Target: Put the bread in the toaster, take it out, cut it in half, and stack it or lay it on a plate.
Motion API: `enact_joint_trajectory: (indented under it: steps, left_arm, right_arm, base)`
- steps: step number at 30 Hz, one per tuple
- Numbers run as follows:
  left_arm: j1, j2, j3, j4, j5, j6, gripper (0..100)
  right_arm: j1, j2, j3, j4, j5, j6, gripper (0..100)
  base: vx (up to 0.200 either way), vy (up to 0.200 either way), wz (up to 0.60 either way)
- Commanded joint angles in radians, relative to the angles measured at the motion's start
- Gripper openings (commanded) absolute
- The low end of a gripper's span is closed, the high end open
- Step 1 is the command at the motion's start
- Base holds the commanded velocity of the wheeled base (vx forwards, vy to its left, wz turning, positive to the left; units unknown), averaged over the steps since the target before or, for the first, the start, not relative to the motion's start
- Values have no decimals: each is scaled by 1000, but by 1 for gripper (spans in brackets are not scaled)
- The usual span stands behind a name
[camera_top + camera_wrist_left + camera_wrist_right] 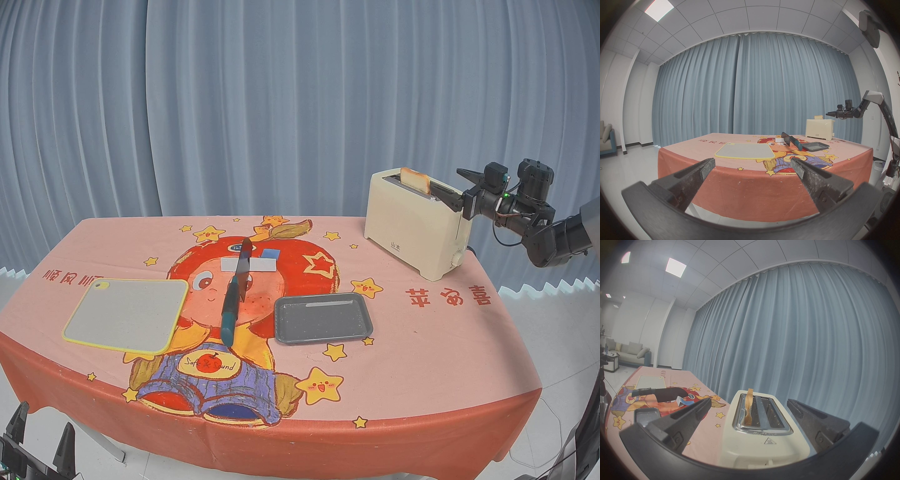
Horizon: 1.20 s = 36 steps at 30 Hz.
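Finding: the bread point(415, 180) stands upright in a slot of the toaster point(415, 228), right of centre in the head frame. Its top edge sits proud of the slot, so there is crust to pinch.

The right gripper point(454, 185) hangs just beside the toaster's top at the frame's right, level with the slice, jaws spread wide and holding nothing. In the right wrist frame the slice sits between the two fingers and apart from both.

Judgement: this is the gripper drawing back from the slice, and the wide gap gives clearance on both faces as it leaves.

The left gripper point(41, 431) sits at the lower left corner, below the edge of the table point(437, 350). It is also wide and empty, seemingly parked out of the way.

At centre frame the knife point(234, 294) lies with its blade propped on a small white and blue rest point(264, 265), handle toward the near edge, likely for easy pickup. The cutting board point(127, 314) lies to its left and the grey plate point(323, 317) to its right, placed for cutting and plating.
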<state>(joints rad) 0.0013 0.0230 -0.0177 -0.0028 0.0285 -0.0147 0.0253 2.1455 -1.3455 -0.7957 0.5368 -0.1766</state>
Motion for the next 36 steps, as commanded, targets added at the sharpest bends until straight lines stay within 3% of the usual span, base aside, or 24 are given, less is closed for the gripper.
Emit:
enact_joint_trajectory:
  steps: [1,6,12,17,21,23,30,36]
  left_arm:
    - [0,2,18,0,1,-1,100]
    - [0,2,18,0,1,-1,100]
    - [0,2,18,0,1,1,100]
    - [0,2,18,0,1,1,100]
    - [0,2,18,0,1,-1,100]
    - [0,2,18,0,1,-1,100]
    - [0,2,18,0,1,-1,100]
    - [0,2,18,0,1,1,100]
  right_arm:
    - [8,-113,97,0,-3,0,100]
    - [22,-185,204,-2,-21,2,100]
    - [36,-305,399,-2,-24,26,100]
    - [36,-398,519,-2,-31,121,100]
    - [61,-490,629,0,-34,247,100]
    - [77,-535,681,0,-34,282,100]
    - [76,-601,833,-5,-38,287,100]
    - [48,-556,925,-184,-47,282,100]
  base:
    - [0,0,0]
    - [0,0,0]
    - [0,0,0]
    - [0,0,0]
    - [0,0,0]
    - [0,0,0]
    - [0,0,0]
    - [0,0,0]
